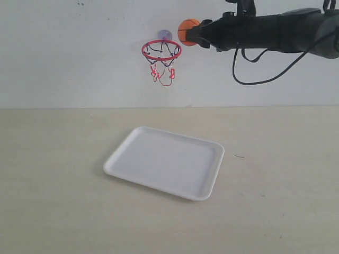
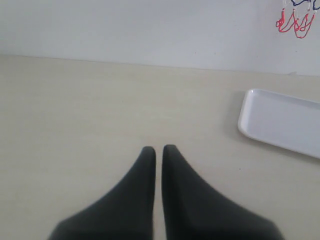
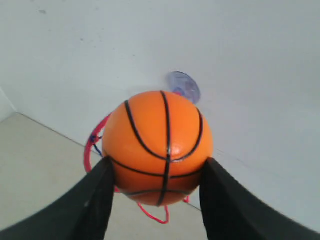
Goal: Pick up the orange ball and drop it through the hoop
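I have R gripper [image 3: 156,165] pinching orange ball [image 1: 186,32] just beside hoop [image 1: 159,59]; pickup done, drop pending. L gripper [image 2: 158,149] pressed together

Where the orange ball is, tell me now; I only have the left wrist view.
Observer: The right gripper holds the orange ball, raised well above the table.
Operator: Say whether it is over the hoop.
Observer: Not yet; in the exterior view it sits right of the hoop's red rim, slightly above it.
Operator: Report the mount.
Observer: A suction cup sticks to the wall just above the rim.
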{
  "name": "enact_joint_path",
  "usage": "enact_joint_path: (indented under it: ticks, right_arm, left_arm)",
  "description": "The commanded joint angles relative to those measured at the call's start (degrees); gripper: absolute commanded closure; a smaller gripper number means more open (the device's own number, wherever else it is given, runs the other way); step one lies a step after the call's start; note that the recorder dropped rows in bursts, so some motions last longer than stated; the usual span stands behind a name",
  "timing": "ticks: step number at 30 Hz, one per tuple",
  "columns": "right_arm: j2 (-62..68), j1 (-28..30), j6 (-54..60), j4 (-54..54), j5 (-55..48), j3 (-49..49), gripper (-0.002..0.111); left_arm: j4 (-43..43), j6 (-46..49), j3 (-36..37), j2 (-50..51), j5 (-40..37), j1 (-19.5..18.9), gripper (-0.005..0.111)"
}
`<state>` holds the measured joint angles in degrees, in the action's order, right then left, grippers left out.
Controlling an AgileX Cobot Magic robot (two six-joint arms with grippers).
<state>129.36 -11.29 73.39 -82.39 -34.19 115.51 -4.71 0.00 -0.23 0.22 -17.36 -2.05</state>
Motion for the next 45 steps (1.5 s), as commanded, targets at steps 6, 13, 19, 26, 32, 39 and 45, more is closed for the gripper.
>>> enact_joint_path:
  ticks: [6, 13, 19, 26, 32, 39, 45]
  right_arm:
    - [5.77, -0.04, 0.23, -0.66, -5.10, 11.26, 0.109]
    - [6.39, -1.80, 3.94, -0.57, -1.91, 13.21, 0.109]
    - [7.02, -3.64, 6.26, -0.89, -0.67, 13.32, 0.109]
    - [7.25, -5.41, 7.29, -0.89, 2.08, 13.32, 0.109]
    - [7.25, -5.89, 7.50, -0.89, 6.40, 13.19, 0.109]
    - [7.25, -5.89, 7.50, -0.89, 6.97, 13.19, 0.108]
    - [7.25, -5.89, 7.50, -0.89, 7.88, 13.19, 0.087]
  left_arm:
    - [-0.42, -0.39, 0.23, -0.22, 0.68, -0.15, 0.103]
    - [-0.42, -0.39, 0.23, -0.22, 0.68, -0.15, 0.103]
    - [-0.42, -0.39, 0.23, -0.22, 0.68, -0.15, 0.103]
    - [-0.42, -0.39, 0.23, -0.22, 0.68, -0.15, 0.103]
    - [-0.42, -0.39, 0.23, -0.22, 0.68, -0.15, 0.103]
    - [-0.42, -0.39, 0.23, -0.22, 0.68, -0.15, 0.103]
    - [-0.42, -0.39, 0.23, -0.22, 0.68, -0.15, 0.103]
